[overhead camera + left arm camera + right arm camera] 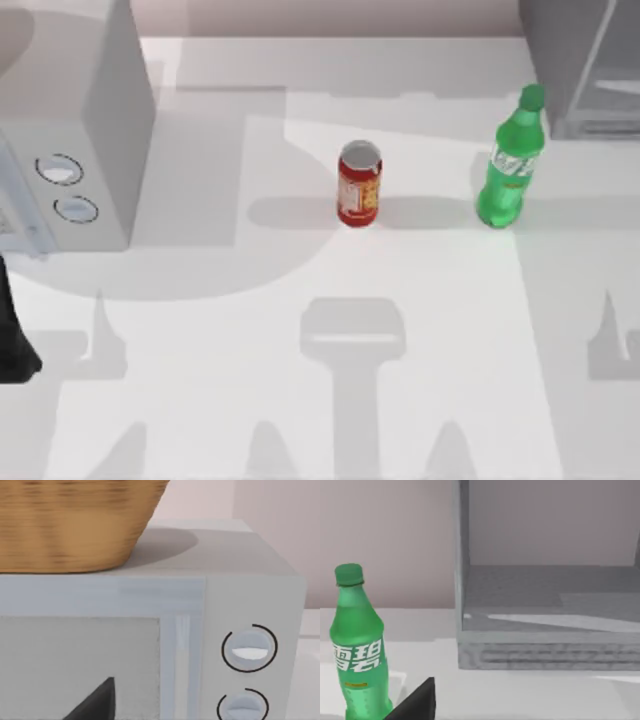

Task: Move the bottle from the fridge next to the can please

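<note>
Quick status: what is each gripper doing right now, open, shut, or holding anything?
Left gripper: facing the box with two dials; open or shut cannot be told.
Right gripper: near the bottle, not holding it; state cannot be told.

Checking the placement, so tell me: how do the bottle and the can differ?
The bottle is taller, translucent green with a green cap; the can is shorter, red with a silver top. The bottle stands nearer the fridge, the can mid-table. Both stand upright, apart.
</note>
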Robot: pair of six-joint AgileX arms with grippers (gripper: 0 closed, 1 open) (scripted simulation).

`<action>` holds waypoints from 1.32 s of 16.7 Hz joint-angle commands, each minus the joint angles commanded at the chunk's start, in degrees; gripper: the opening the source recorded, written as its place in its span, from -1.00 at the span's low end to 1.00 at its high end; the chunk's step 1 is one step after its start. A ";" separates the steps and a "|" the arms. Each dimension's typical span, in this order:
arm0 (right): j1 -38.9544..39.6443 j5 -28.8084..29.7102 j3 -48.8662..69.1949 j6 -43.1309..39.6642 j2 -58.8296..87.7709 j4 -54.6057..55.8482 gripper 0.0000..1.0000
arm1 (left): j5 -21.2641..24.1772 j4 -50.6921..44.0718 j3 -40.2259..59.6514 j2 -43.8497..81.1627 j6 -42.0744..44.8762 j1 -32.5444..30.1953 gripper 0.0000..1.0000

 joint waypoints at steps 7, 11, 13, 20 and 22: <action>-0.39 0.30 8.65 -0.17 -10.47 -16.86 1.00 | 0.00 0.00 0.00 0.00 0.00 0.00 1.00; -0.41 0.21 17.18 -0.29 -20.89 -36.19 1.00 | 0.00 0.00 0.00 0.00 0.00 0.00 1.00; -0.40 0.14 21.71 -0.35 -26.42 -46.66 1.00 | 0.00 0.00 0.00 0.00 0.00 0.00 1.00; -0.36 -0.08 34.76 -0.59 -42.32 -77.20 1.00 | 0.00 0.00 0.00 0.00 0.00 0.00 1.00; -0.37 -0.10 36.81 -0.63 -44.82 -81.77 1.00 | 0.00 0.00 0.00 0.00 0.00 0.00 1.00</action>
